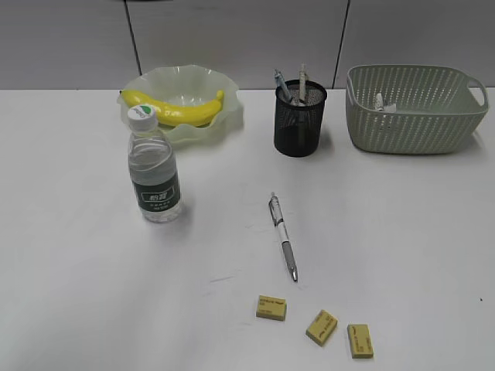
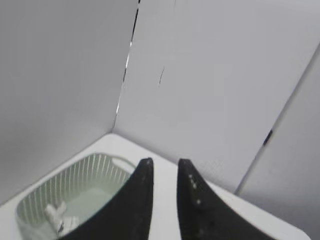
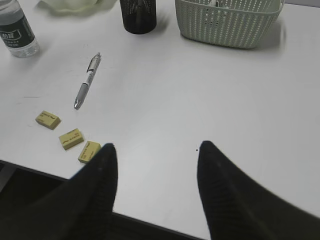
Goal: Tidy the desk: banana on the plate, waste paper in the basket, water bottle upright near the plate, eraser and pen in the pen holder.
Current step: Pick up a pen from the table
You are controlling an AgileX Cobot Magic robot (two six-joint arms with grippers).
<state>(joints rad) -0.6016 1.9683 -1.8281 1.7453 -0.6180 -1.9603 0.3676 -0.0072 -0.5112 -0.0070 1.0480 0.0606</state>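
Your right gripper (image 3: 155, 150) hangs spread over the front edge; the left gripper (image 2: 165, 167) nearly closed, empty; pen (image 1: 283, 236) lies mid-bench.

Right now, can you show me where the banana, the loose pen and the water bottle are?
banana (image 1: 176, 110): exterior view, middle of its yellow body.
loose pen (image 1: 283, 236): exterior view, middle of the barrel.
water bottle (image 1: 155, 171): exterior view, clear body just above its dark label.

The water bottle (image 1: 155, 165) carries a dark label with white print, too small to read. The three yellow erasers (image 1: 271, 307) bear dark markings, likewise illegible. Nothing else shows text.
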